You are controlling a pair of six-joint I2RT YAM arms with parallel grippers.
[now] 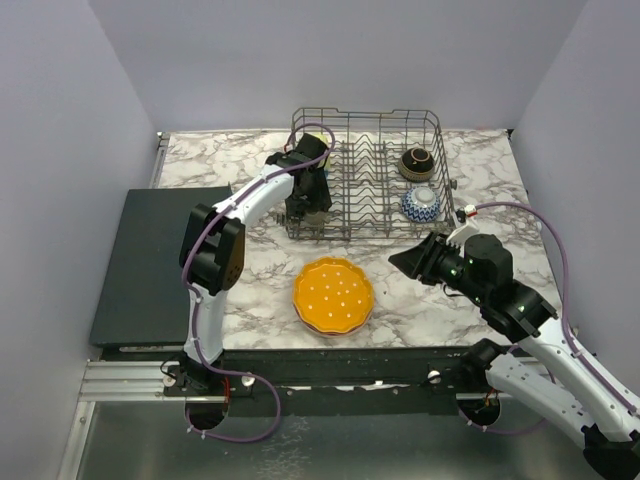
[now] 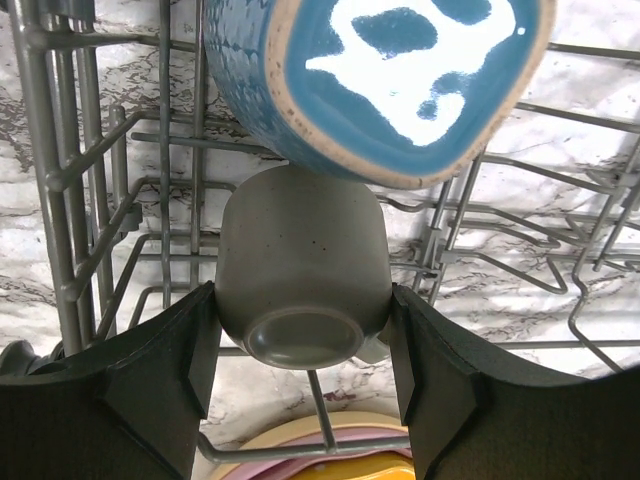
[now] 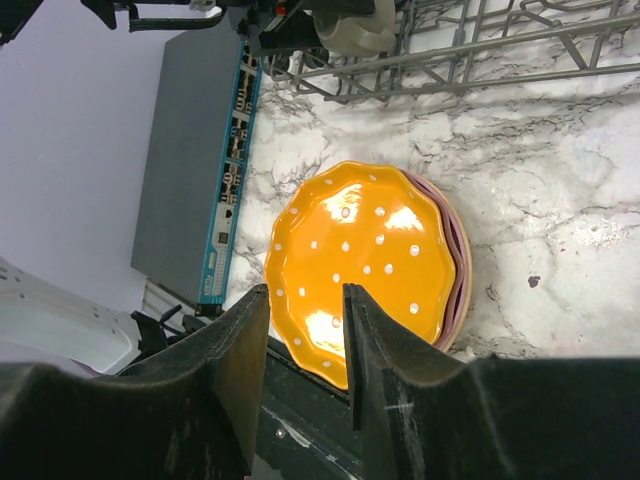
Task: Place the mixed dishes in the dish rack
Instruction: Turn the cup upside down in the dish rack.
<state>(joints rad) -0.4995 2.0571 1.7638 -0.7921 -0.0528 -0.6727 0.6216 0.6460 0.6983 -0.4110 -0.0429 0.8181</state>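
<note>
One speckled grey stoneware mug [image 2: 303, 270] is hanging clamped, base toward wrist, in left gripper [image 2: 303, 300] over grey wire dish rack [image 2: 70, 200]'s left end.

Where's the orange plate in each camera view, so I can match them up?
Top external: orange plate at centre, nearer the arms than the rack.
Left wrist: plate at the bottom edge, seen through rack wires.
Right wrist: plate at centre.
Shared landmark: the rack, along the right wrist view's top.
</note>
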